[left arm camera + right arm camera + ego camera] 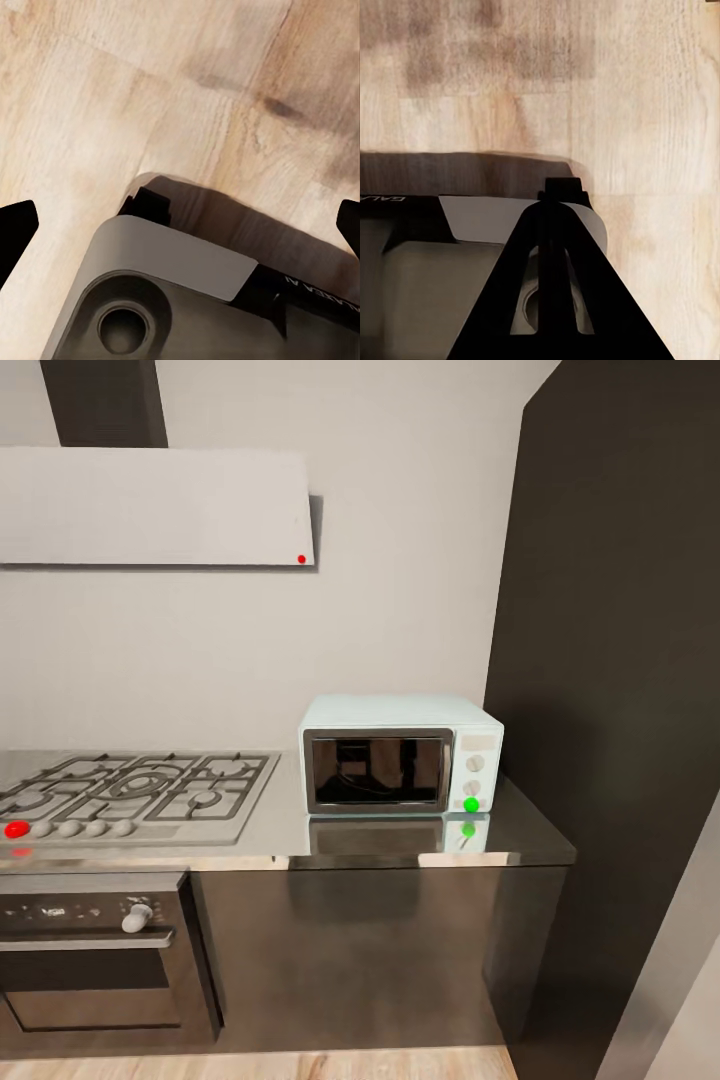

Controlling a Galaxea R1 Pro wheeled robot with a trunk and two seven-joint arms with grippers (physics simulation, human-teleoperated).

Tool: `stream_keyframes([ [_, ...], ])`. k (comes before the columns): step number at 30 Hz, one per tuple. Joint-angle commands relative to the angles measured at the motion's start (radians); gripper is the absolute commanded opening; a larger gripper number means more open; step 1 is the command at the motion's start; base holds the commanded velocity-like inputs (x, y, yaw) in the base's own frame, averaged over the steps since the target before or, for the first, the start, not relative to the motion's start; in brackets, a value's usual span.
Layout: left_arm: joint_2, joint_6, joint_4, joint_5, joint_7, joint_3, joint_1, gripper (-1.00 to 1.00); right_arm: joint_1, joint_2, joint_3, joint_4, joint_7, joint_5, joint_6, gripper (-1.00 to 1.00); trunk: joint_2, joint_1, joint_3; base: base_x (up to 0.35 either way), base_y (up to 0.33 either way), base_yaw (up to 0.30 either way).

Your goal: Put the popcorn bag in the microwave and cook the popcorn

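One microwave (pixel 401 754) near countertop (pixel 520 840) edge.

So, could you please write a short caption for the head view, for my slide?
Mint microwave, door shut and light green, on the steel countertop beside the gas hob.

Home kitchen, probably: gas hob (pixel 135 788), built-in oven (pixel 95 950), microwave (pixel 400 768), steel countertop (pixel 520 840).

Bare countertop (pixel 270 838) fronts the shut microwave (pixel 400 768).
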Motion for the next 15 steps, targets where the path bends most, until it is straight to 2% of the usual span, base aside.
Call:
stream_keyframes([
  [1, 0.0, 0.003, -0.001, 0.007, 0.004, -0.008, -0.001, 1.0, -0.001, -0.001, -0.008, 0.002, 0.002, 0.008, -0.004, -1.0, -0.001, 0.0, -0.001, 0.0, 0.0, 0.0],
  [15, 0.0, 0.003, -0.001, 0.007, 0.004, -0.008, -0.001, 1.0, -0.001, -0.001, -0.008, 0.002, 0.001, 0.008, -0.004, -1.0, -0.001, 0.0, -0.001, 0.0, 0.0, 0.0],
])
